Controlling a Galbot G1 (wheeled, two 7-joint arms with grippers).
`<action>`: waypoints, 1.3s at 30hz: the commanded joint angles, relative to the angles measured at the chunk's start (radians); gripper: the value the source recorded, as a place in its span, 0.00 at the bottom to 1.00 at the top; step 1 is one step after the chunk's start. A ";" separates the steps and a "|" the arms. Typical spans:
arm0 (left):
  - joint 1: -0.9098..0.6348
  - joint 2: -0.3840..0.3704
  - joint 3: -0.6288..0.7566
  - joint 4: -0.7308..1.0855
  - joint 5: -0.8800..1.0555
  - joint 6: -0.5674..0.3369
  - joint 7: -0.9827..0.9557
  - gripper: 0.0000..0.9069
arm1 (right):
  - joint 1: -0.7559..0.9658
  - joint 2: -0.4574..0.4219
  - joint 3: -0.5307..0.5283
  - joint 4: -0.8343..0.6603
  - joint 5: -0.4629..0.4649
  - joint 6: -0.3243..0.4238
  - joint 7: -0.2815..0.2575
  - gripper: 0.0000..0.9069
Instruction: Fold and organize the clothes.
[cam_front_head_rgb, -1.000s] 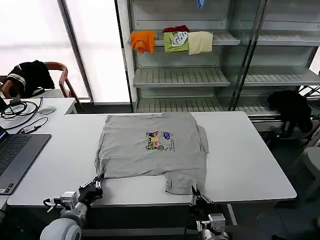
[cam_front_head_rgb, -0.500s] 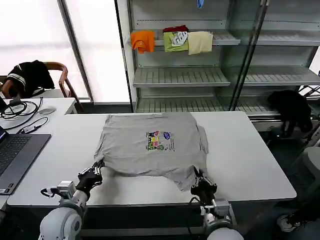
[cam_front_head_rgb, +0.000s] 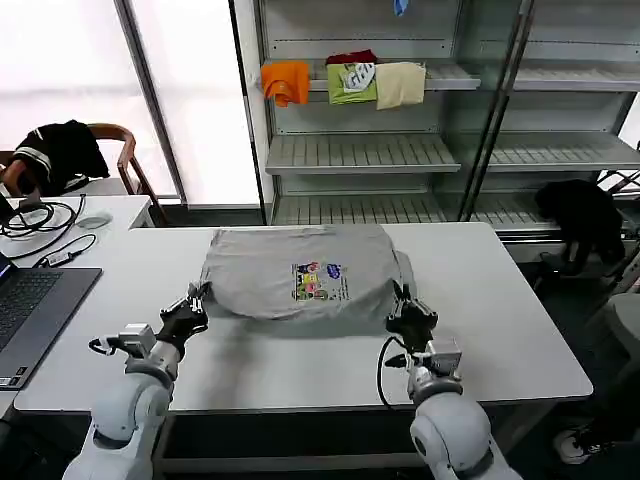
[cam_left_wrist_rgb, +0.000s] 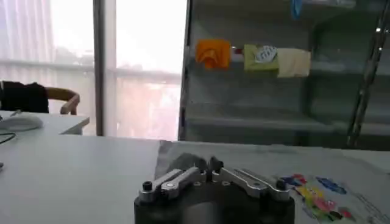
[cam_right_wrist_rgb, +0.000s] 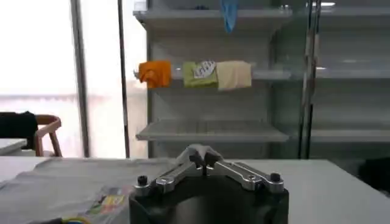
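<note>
Grey shirt, far-middle of bench: soft, light, limp; left pincer pinches a hem corner, right pincer a sleeve.

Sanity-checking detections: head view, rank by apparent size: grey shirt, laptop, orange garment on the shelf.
1. Grey shirt, largest.
2. Laptop, cropped by the view's edge.
3. Orange garment, smallest; it sits farther back, so true size is unsure.
</note>
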 joint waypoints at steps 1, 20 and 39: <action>-0.178 -0.001 0.046 0.220 -0.003 -0.012 0.003 0.02 | 0.178 0.024 0.005 -0.200 -0.002 0.019 -0.040 0.00; -0.282 -0.020 0.085 0.410 0.034 -0.022 0.011 0.02 | 0.304 0.097 -0.010 -0.489 -0.030 0.028 -0.087 0.00; -0.310 -0.021 0.083 0.436 0.071 0.012 -0.017 1.00 | 0.452 0.226 0.011 -0.722 0.027 -0.006 -0.033 1.00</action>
